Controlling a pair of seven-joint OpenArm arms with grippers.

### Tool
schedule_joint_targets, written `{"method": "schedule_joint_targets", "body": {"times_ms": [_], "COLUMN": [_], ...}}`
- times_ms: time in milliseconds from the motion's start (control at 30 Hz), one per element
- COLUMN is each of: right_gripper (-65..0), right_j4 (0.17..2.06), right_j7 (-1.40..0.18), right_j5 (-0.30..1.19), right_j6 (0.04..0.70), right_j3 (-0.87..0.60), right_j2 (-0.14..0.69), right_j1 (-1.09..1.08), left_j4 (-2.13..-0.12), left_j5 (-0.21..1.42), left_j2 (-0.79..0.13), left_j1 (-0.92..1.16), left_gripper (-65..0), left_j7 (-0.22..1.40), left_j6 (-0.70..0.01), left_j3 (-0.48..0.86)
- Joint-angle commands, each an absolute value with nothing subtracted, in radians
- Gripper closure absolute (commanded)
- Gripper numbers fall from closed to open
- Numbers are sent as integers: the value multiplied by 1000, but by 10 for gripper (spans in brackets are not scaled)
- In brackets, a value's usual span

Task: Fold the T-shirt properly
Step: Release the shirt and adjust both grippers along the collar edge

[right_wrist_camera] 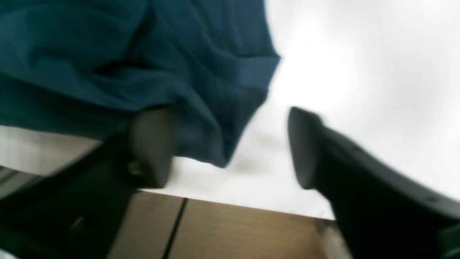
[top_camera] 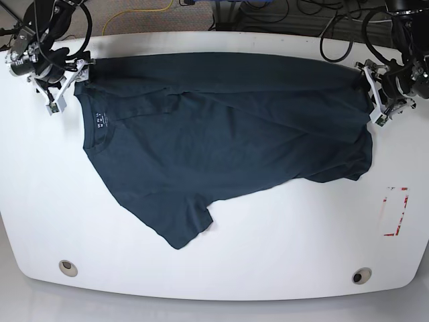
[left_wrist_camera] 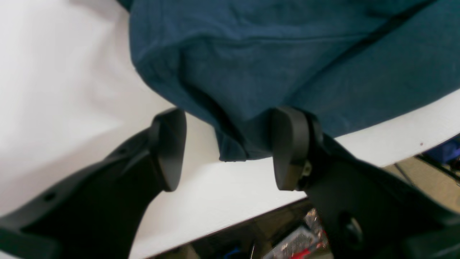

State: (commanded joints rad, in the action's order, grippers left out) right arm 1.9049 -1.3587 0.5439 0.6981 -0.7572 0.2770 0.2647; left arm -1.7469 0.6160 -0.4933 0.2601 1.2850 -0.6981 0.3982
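Note:
The dark navy T-shirt [top_camera: 221, 134] lies spread and wrinkled on the white table [top_camera: 268, 241], collar to the left, hem to the right, one sleeve [top_camera: 184, 228] pointing toward the front. My left gripper [top_camera: 375, 97] sits at the shirt's far right corner. In the left wrist view my left gripper [left_wrist_camera: 230, 151] is open, with a corner of the T-shirt [left_wrist_camera: 233, 144] between its spread fingers. My right gripper [top_camera: 64, 84] is at the far left shoulder. In the blurred right wrist view my right gripper [right_wrist_camera: 228, 149] is open, and the T-shirt's sleeve cuff [right_wrist_camera: 215, 108] hangs beside its left finger [right_wrist_camera: 151, 147].
A red-and-white marking [top_camera: 394, 211] lies on the table at the right. Two round fittings [top_camera: 67, 267] [top_camera: 362, 276] sit near the front edge. Cables [top_camera: 268, 10] run behind the far edge. Both wrist views show the table edge [left_wrist_camera: 251, 216] close under the grippers.

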Motion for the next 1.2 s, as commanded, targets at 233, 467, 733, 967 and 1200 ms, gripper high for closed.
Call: {"method": "schedule_joint_targets", "body": {"times_ms": [233, 467, 733, 967, 1200], "right_gripper": [-531, -531, -531, -531, -477], "right_j4": [1965, 1959, 1959, 1929, 1893], "right_j7": [-1396, -1396, -1396, -1396, -1395], "right_j5": [673, 671, 615, 613, 570], "right_j6": [698, 698, 698, 698, 698], "right_j3": [-831, -780, -710, -702, -702], "right_j2": [228, 193, 176, 163, 165], "right_j1": [248, 205, 196, 202, 228], "left_j4": [-1842, -1830, -1689, -1633, -1629], "left_j5": [776, 734, 541, 458, 456], "left_j2": [-484, -440, -395, -398, -447], "left_j1": [257, 176, 145, 182, 229], "left_gripper": [-346, -346, -346, -344, -264], "left_j7": [1353, 1353, 1308, 1270, 1271], "left_j6": [-698, -698, -698, -698, -698], "left_j3": [496, 478, 463, 467, 483]}}
